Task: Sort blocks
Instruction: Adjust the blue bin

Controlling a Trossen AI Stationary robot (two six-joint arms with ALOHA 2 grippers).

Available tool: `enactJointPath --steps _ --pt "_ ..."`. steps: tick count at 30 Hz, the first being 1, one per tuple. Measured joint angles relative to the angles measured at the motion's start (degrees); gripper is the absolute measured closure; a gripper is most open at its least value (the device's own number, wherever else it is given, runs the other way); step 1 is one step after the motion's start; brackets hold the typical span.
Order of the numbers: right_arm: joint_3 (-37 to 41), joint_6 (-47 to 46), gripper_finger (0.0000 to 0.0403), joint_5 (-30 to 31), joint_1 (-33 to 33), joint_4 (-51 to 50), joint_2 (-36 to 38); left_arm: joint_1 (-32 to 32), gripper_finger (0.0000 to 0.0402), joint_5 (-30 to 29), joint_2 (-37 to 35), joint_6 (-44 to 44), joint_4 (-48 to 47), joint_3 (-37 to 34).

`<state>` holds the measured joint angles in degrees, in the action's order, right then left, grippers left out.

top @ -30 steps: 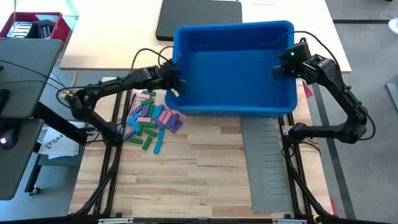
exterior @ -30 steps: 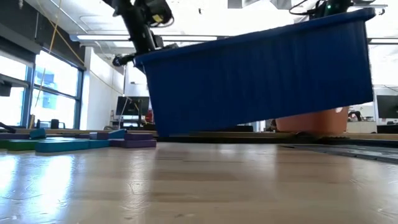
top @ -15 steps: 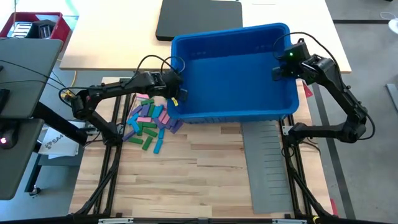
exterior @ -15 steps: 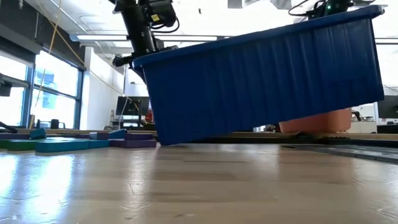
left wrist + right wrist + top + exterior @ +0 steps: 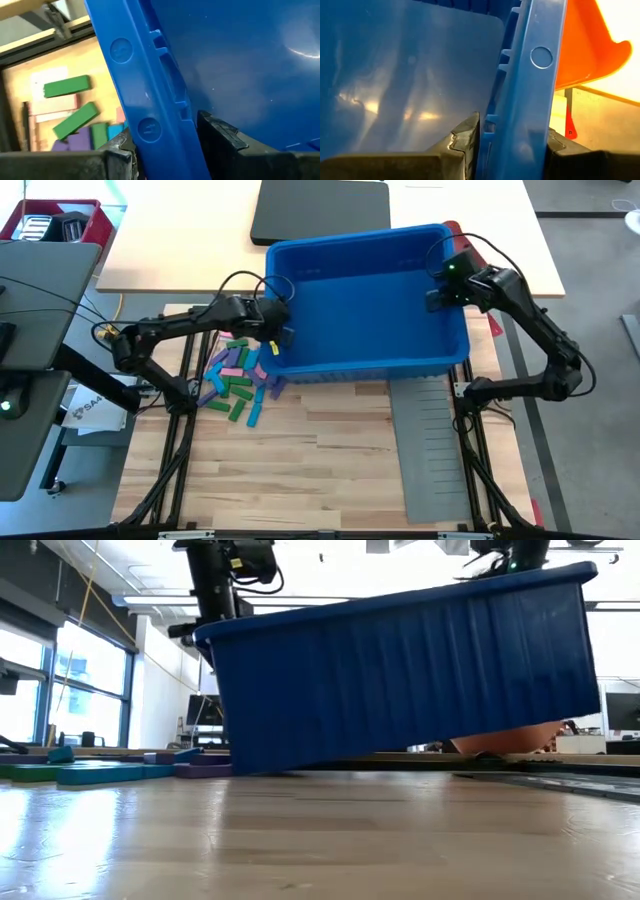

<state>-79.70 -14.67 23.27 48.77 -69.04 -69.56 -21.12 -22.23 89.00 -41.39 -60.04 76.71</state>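
Blue bin [image 5: 365, 300] held off the table by both arms, tilted, the left end dipping low toward the wood in the low view. Left claw [image 5: 278, 332] clamped over the bin's left wall, one finger [image 5: 220, 137] inside and the other outside, jaws narrow around the rim. Right claw [image 5: 437, 292] gripping the opposite wall the same way, rim pinched between its fingers [image 5: 462, 137]. Bin empty inside as far as visible from above.

Blocks [image 5: 236, 375] lying in a loose heap on the table [image 5: 320, 450], below and just outward of the left claw, well apart from the right claw; green, pink, purple and blue pieces overlapping, a few partly tucked under the bin's lowered corner. Orange tray [image 5: 585, 45] showing just beyond the right claw, behind the bin wall. Grey slotted sheet [image 5: 435, 440] on the table below the right claw.

Blocks likely light, stiff and smooth, so prone to skidding or tipping when nudged, not fragile. Best taken one at a time across the narrow width, from the outer edge of the heap where a piece lies flat and clear of neighbours. Wedge-shaped ones probably slippery on the slope; better pinched on the parallel side faces. Claws needing to be free of the bin first.
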Motion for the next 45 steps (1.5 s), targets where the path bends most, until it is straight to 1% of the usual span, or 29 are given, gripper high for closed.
enactJointPath --steps 10,16,24,28,31,37,40,45 --pt "0.0 -2.43 0.0293 -1.26 -2.45 2.41 -5.3 -0.55 0.0264 -2.66 -4.62 -0.4 -7.15 -0.27" --pt "0.0 -3.19 0.0293 -2.37 -3.77 5.17 -7.7 -0.55 0.0254 -5.3 -6.52 -0.5 -10.79 -1.02" --pt "0.0 -3.11 0.0293 -1.35 -4.54 6.15 -8.14 -0.5 0.0251 -6.26 -9.85 -0.23 -6.37 -5.94" --pt "-0.12 -3.04 0.0293 -0.04 -4.54 5.32 -5.98 -0.48 0.0251 -6.67 -11.11 1.29 -2.18 -6.09" --pt "-0.17 -3.09 0.0293 0.3 -4.54 4.7 -5.18 -0.48 0.0251 -6.96 -11.31 2.06 -0.91 -6.08" --pt "-0.15 -3.35 0.0293 1.27 -4.5 1.4 -5.17 0.2 0.0251 -6.59 -9.35 2.02 1.53 -6.08" --pt "-0.15 -3.34 0.0293 2.1 -4.13 1.55 -5.44 0.2 0.025 -8.28 -8.27 2.39 2.15 -6.1" --pt "-0.15 -2.96 0.0293 2.83 -3.12 2.56 -5.4 0.24 0.0249 -13.36 -7.95 3.69 5.45 -7.65"
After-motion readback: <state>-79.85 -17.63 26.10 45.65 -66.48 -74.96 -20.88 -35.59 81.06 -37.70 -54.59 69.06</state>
